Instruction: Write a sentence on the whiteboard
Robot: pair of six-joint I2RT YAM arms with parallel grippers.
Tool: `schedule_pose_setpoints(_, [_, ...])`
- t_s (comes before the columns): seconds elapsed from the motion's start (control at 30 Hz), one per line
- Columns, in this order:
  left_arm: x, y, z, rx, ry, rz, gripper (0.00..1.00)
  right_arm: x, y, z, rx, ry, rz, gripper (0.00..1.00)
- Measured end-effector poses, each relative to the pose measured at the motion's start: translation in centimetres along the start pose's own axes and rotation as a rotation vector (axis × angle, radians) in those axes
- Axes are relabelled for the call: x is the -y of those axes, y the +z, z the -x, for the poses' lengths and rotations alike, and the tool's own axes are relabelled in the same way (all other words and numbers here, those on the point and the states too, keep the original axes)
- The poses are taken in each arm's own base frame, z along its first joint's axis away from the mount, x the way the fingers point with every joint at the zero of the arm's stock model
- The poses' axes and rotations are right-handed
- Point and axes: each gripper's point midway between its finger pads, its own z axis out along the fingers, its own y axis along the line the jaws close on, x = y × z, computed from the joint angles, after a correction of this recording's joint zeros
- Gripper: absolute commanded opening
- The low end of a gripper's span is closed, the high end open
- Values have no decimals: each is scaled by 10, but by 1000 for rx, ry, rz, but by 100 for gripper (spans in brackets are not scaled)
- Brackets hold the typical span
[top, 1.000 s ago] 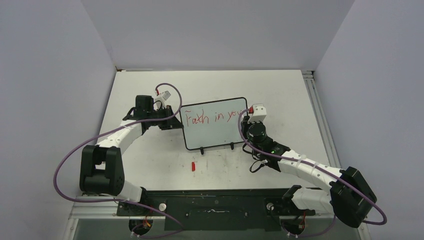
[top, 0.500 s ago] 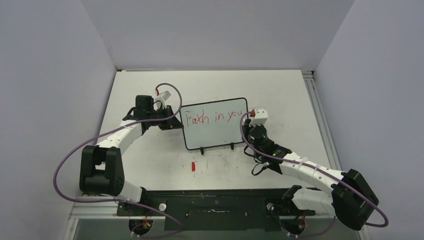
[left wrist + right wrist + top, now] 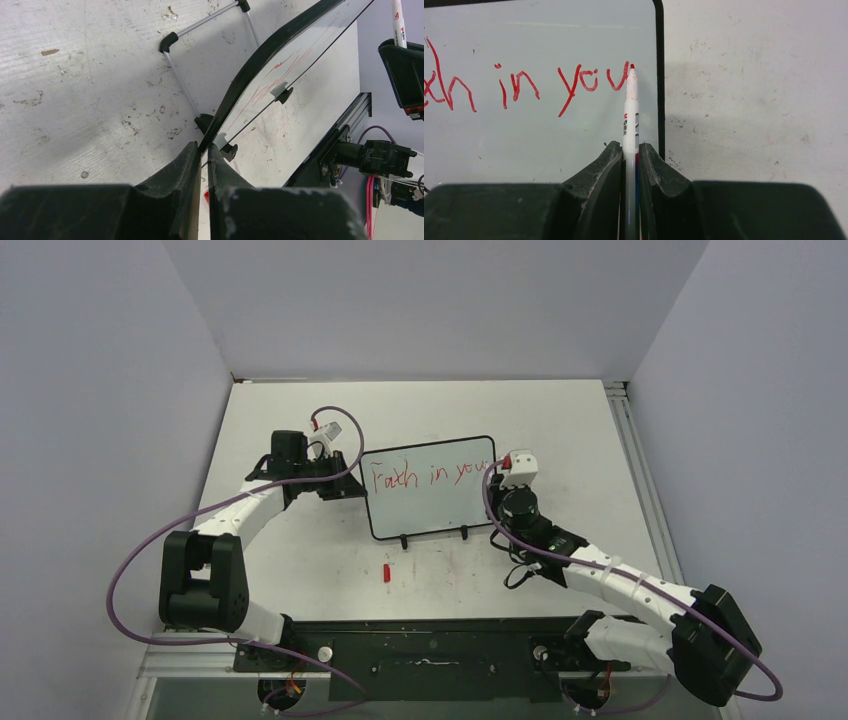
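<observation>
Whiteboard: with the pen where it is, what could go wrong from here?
The marker in the right gripper has its tip at the end of the writing, right beside the frame of the whiteboard: another letter may land on the frame or off it. The left gripper pinches only one edge, so pen pressure might swing or tip the board.

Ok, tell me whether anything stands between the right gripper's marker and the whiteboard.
Nothing visible does. The marker held by the right gripper has its tip at the whiteboard, just past "you" of the sentence, close to the board's right frame.
</observation>
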Motion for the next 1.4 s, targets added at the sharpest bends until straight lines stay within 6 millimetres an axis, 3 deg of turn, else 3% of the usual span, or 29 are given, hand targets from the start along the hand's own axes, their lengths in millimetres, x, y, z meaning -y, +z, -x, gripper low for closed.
schedule_pose_setpoints(0.33, [0, 0, 0, 0, 0, 0, 5, -8, 13, 11, 13, -45, 3, 5])
schedule_pose_setpoints(1.0, [0, 0, 0, 0, 0, 1, 5, -3, 16, 9, 7, -53, -23, 5])
schedule_pose_setpoints(1.4, [1, -1, 0, 2, 2, 0, 5, 3, 11, -7, -20, -25, -31, 5])
